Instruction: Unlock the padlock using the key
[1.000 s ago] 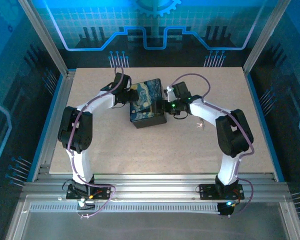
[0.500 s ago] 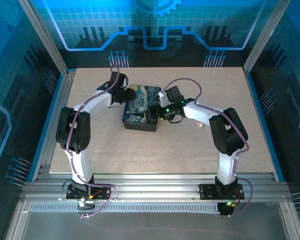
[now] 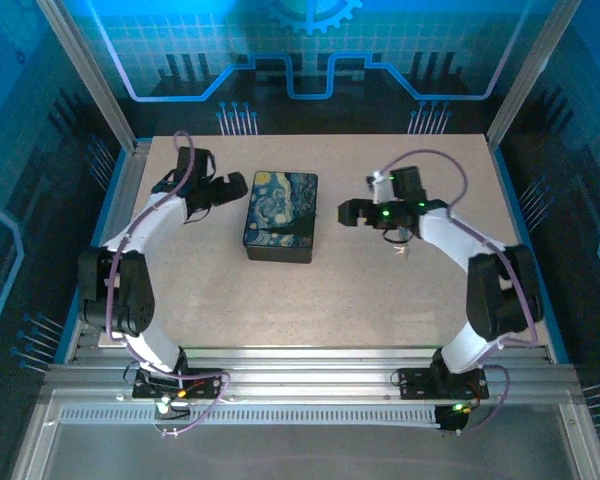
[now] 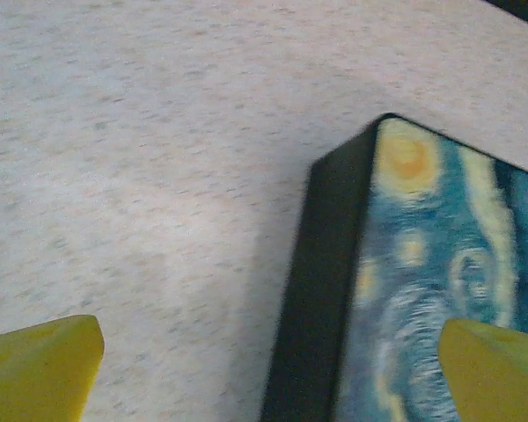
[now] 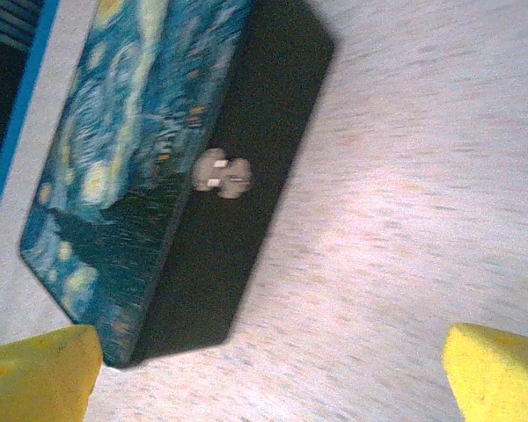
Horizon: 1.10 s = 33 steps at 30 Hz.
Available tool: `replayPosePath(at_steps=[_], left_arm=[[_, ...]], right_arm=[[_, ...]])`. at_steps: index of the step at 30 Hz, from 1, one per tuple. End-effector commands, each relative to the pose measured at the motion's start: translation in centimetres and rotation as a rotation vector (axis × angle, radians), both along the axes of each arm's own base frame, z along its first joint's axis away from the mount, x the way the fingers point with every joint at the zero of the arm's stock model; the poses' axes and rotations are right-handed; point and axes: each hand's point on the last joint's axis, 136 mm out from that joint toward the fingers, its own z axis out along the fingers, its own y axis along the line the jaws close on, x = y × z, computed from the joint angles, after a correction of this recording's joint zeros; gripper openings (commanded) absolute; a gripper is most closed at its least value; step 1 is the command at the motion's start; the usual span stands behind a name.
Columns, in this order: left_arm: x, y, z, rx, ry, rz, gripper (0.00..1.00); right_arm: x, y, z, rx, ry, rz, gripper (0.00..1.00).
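The small silver padlock hangs on the dark side wall of a box printed with a blue-yellow night-sky painting. My right gripper stands open a short way right of that wall, facing it, with bare table between its yellow fingertips. My left gripper is open beside the box's far left corner and holds nothing. A tiny pale thing lies on the table under my right forearm; it is too small to tell whether it is the key.
The box lies near the middle back of the speckled table. Metal frame posts and blue panels enclose the table on the left, right and back. Open table lies in front of the box.
Both grippers have drawn back from the box, the left one opening as it let go. The box has shifted slightly left and turned, and now lies free between them.
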Motion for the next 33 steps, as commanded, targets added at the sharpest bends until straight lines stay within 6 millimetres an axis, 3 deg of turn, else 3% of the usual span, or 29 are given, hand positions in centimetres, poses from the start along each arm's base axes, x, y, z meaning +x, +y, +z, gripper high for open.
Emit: replayPosePath(at_steps=[1,3,6,9,13,16,19,22,25,33], left_arm=[[-1.7,3.7,-0.2,0.142,-0.018,0.091,0.99],[-2.7,5.7,-0.5,0.276,-0.051,0.109,0.99],[-3.6,7.0,-1.3,0.422,-0.174,0.075,0.99],[-4.6,6.5,-2.5,0.458,-0.297,0.017,0.99],[-4.6,6.5,-4.0,0.434,-0.382,0.039,0.99],[-4.2,5.8,-3.7,0.396,-0.447,0.027,0.99],[-4.4,4.6,-4.9,0.373,-0.491,-0.040,0.99],[-4.9,4.9,-5.1,0.375,-0.563,-0.023,0.99],[-4.9,4.9,-5.3,0.372,-0.541,-0.024,0.99],[-4.8,5.0,-5.4,0.376,-0.528,-0.017,0.99]], right_arm=[[-0.4,-4.3,-0.2,-0.140,-0.086,-0.070,1.00],[-0.2,-6.1,0.6,-0.209,-0.170,-0.117,1.00],[-0.1,-8.9,1.1,-0.334,-0.297,-0.206,1.00],[0.2,-11.5,1.5,-0.426,-0.392,-0.299,1.00],[0.3,-14.3,0.3,-0.517,-0.442,-0.410,1.00],[0.4,-14.9,-1.1,-0.563,-0.464,-0.422,1.00],[0.3,-15.3,-2.1,-0.575,-0.530,-0.437,1.00],[0.5,-15.0,-2.0,-0.572,-0.583,-0.417,1.00],[0.6,-15.1,-3.9,-0.534,-0.583,-0.413,1.00],[0.5,-15.5,-3.9,-0.528,-0.587,-0.431,1.00]])
